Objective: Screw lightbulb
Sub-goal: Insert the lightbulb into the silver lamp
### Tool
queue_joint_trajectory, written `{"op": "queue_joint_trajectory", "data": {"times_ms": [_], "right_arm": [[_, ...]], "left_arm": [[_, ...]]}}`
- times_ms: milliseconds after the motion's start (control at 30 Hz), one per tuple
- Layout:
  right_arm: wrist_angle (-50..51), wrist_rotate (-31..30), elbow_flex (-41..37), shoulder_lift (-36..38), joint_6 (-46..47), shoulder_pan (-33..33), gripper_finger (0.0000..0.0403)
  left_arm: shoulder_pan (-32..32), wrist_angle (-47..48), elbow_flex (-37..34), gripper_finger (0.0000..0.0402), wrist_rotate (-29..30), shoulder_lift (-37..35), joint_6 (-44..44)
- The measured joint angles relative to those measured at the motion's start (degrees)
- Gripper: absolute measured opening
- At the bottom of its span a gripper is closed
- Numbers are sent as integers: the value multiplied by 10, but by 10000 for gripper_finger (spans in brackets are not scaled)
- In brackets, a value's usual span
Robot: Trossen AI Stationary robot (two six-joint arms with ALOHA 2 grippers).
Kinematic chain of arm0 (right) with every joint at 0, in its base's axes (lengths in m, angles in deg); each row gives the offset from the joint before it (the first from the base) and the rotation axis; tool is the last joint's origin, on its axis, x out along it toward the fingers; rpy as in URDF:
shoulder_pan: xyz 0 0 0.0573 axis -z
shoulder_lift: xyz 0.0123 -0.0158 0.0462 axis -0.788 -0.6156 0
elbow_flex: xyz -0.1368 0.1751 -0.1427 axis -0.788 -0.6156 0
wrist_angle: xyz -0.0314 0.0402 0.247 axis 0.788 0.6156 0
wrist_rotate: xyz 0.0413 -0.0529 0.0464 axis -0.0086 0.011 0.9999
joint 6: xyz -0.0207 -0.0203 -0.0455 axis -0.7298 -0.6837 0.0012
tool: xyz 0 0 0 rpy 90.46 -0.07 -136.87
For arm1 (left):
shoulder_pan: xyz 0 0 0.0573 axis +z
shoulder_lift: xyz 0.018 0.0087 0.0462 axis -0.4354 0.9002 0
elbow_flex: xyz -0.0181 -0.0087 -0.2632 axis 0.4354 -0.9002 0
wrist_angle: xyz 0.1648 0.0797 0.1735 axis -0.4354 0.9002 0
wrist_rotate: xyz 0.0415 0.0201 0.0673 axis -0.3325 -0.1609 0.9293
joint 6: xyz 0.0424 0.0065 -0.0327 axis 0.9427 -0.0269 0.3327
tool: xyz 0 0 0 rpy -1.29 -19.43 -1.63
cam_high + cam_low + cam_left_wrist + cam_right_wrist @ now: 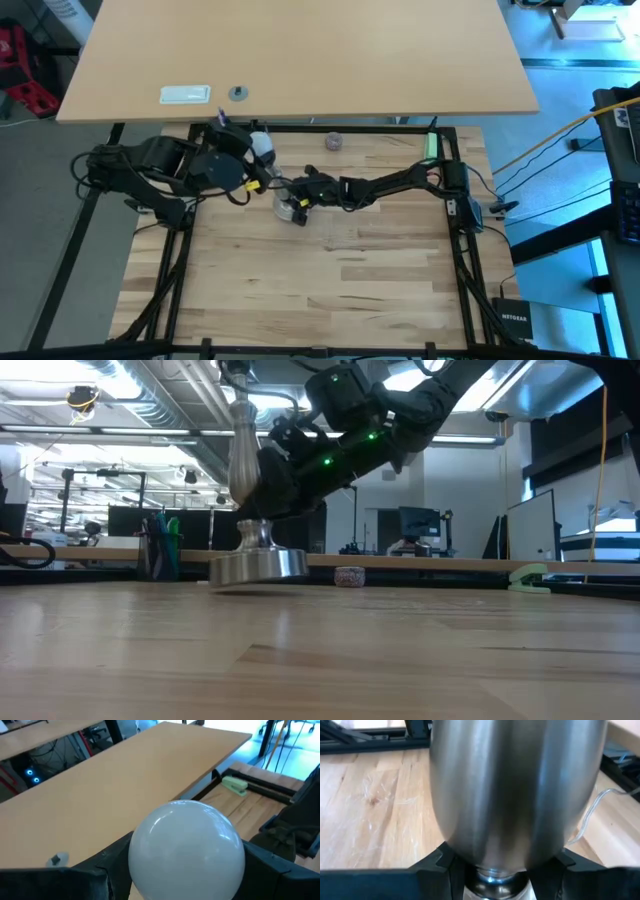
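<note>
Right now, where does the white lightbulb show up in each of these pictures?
High view: lightbulb upper left of centre, in the left gripper.
Low view: not in it.
Left wrist view: fills the lower middle, between the jaws.
Right wrist view: not in it.
Shared landmark: the green stapler.

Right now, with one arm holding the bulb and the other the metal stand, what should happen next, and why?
Probably the left gripper, holding the white frosted round lightbulb, should hold it at the top of the silvery lamp stand, while the right gripper lets go of its neck and regrips to turn the stand: the bulb is already in line with it.
</note>
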Motion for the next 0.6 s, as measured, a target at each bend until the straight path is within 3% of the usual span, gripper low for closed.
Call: {"op": "queue_joint_trajectory", "data": {"times_ms": [100, 267, 367, 600], "right_arm": [[11, 0, 0, 0, 7, 0, 170], [21, 0, 1, 2, 13, 0, 281], [23, 0, 5, 12, 11, 0, 327], [133, 0, 4, 84, -11, 0, 351]], "left_arm": [[0, -3, 0, 249, -1, 7, 4], [0, -8, 1, 249, 4, 19, 8], [0, -10, 1, 249, 3, 18, 6], [5, -59, 0, 249, 3, 8, 9]]}}
